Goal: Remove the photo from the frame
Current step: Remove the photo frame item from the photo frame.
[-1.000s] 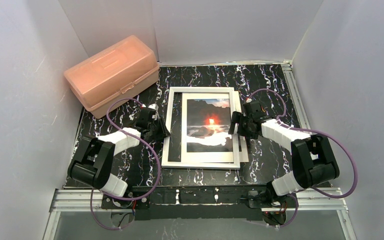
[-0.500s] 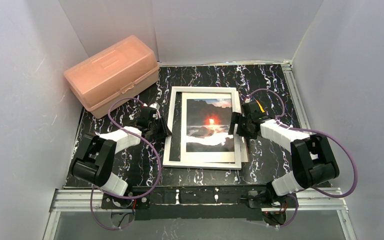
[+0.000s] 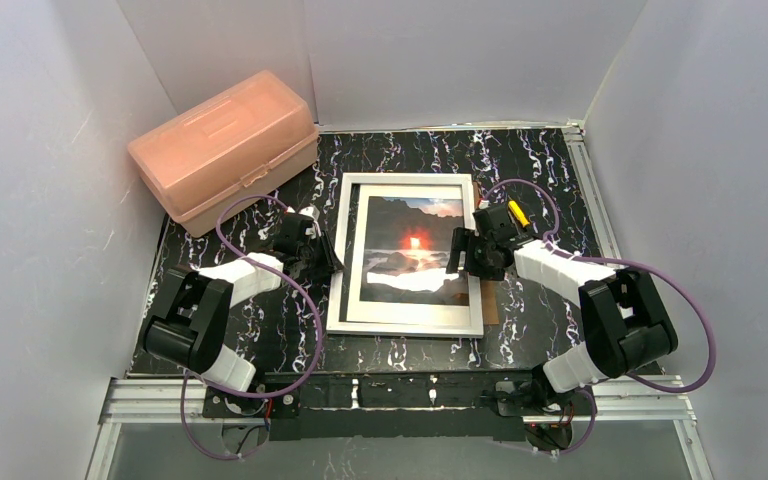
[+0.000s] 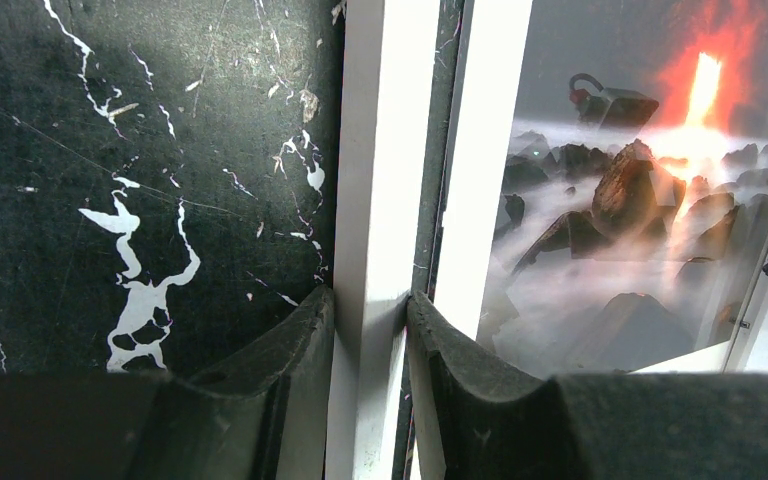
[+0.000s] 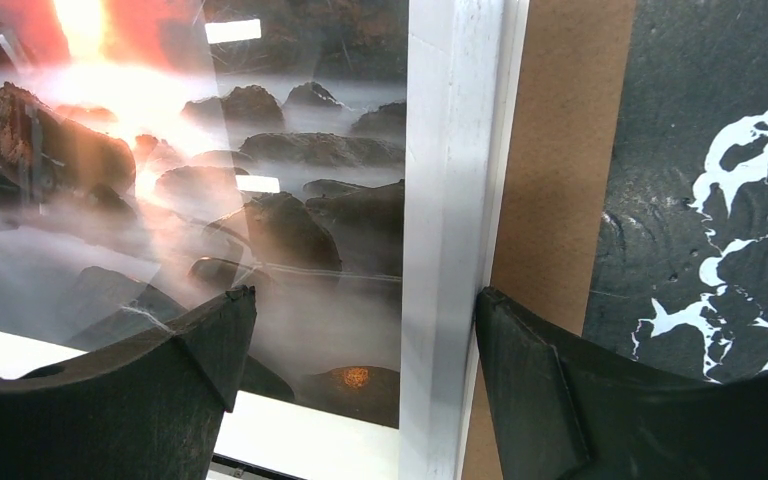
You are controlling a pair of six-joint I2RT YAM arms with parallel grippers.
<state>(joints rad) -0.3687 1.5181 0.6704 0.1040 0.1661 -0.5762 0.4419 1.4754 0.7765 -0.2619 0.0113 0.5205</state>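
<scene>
The frame, thin and white, lies flat mid-table. The photo, an orange sun glow over mist and dark rocks, lies inside it. My left gripper is shut on the frame's left rail, one finger on each side of it. My right gripper stands open astride the frame's right rail. Its outer finger sits at the rail's outer edge and its inner finger hovers over the photo.
A brown backing board sticks out from under the frame's right side. A pink plastic box sits at the back left. White walls close in the black marbled table on three sides.
My right gripper has moved left onto the frame's right rail. The photo and its mat have slid left in the frame, and a brown strip shows at the right. The left gripper keeps its hold.
</scene>
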